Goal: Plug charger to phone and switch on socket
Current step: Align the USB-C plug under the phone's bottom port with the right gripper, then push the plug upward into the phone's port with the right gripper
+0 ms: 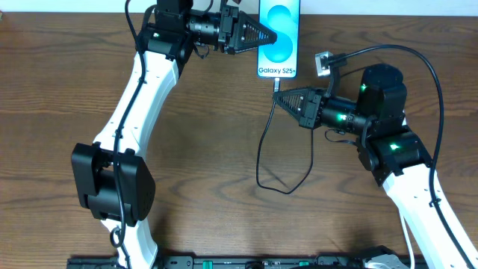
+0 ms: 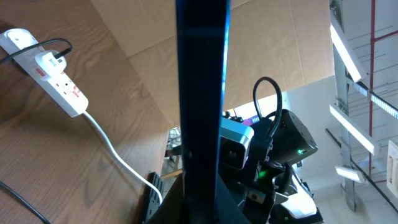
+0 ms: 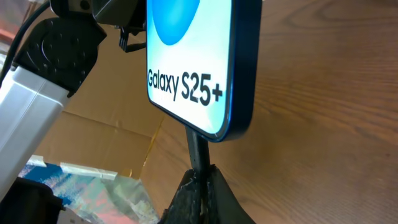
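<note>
So the right pincer (image 1: pixel 278 95) was clenched tight on the charger (image 1: pixel 263 161), pinching the little plug tip right at its end. In the right wrist view there was no gap showing between the fingers (image 3: pixel 217 205). The tip stuck straight out of them and touched the bottom edge of the phone (image 1: pixel 278 33), just under the "Galaxy S25+" text. Couldn't tell if it was fully seated, though. The right arm came up from the lower right corner, then its wrist turned so the pincer pointed left, toward the phone's bottom end. The rest of the charger lay in a loose loop on the table (image 1: pixel 202 134).

The left pincer (image 1: pixel 267 33) was clamped on the phone's left side, roughly mid-height, with the screen facing up at the far edge of the table. That arm stretched long from the bottom left, wrist pointing right. The socket (image 2: pixel 59 87) only showed in the left wrist view, lying on the wood well apart from the phone, its white cord (image 2: pixel 118 155) trailing off.
</note>
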